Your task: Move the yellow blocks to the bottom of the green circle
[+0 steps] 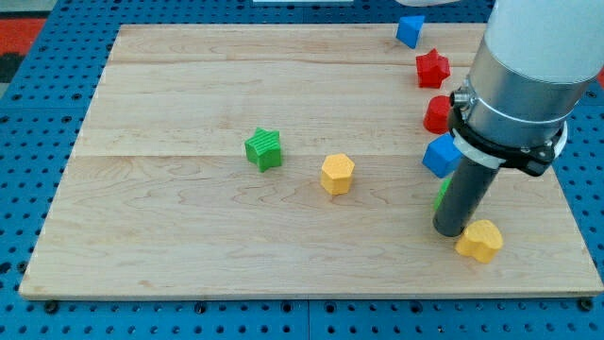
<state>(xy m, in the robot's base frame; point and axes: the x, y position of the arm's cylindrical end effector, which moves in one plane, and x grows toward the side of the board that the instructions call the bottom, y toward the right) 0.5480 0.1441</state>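
While the yellow heart-shaped block [480, 241] lies nearest the view's bottom edge, my tip [452, 231] rests just beside it on its left, seemingly touching; it is a bare rod with nothing to open or close, and it grips nothing. A sliver of green [441, 195], probably the green circle, peeks out from behind the rod, mostly hidden, so the heart sits close below it and looks nearly placed. Farther up and to the left, the yellow hexagonal block [337, 174] stands well apart and remains to be brought over, with a green star block [264, 149] beyond it. Behind the rod come a blue block [440, 155], two red blocks [437, 114] [432, 68], and another blue block [409, 30].
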